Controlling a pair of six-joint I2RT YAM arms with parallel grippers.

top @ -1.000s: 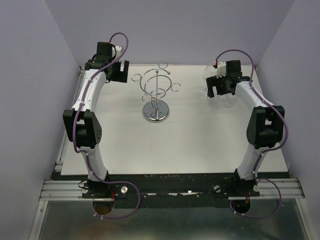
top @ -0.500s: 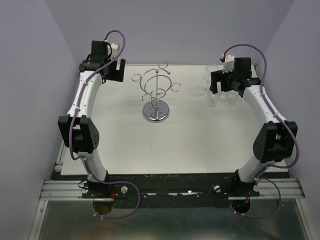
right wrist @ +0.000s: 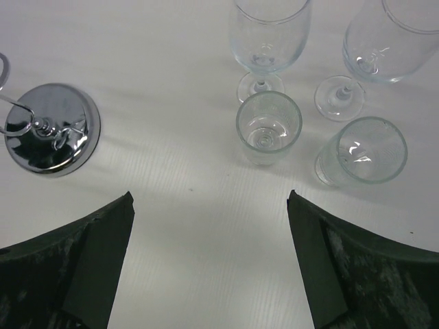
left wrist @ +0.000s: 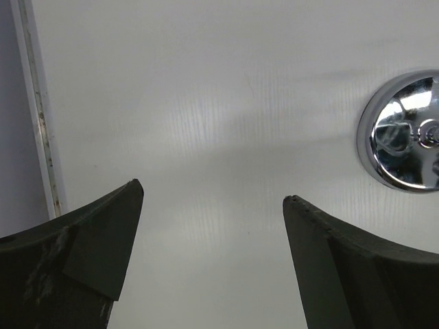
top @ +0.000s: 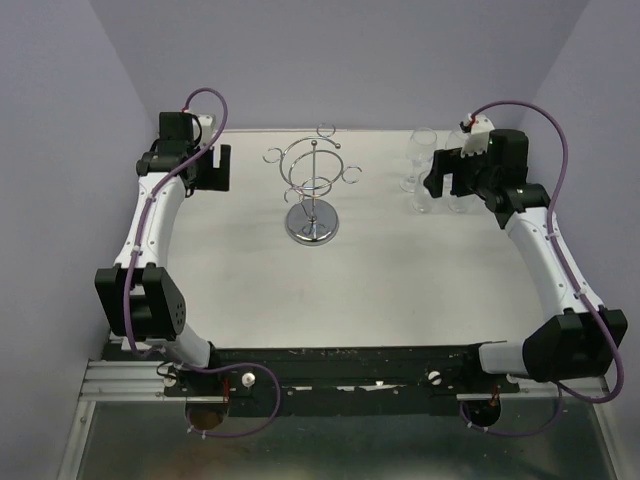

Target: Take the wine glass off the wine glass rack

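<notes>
The chrome wine glass rack stands at the back middle of the white table; its wire rings hold nothing. Its round base shows in the left wrist view and the right wrist view. Two clear wine glasses stand upright on the table at the back right, with two small tumblers in front of them. My right gripper hovers open and empty above and just short of these glasses. My left gripper is open and empty, left of the rack.
The table's left edge with a metal rail runs close to the left gripper. Purple walls close in the left, back and right sides. The glasses stand tightly grouped near the back right corner.
The left gripper has moved left, away from the rack. The right gripper has risen, staying near the glasses. Both elbows have swung outward and down.
</notes>
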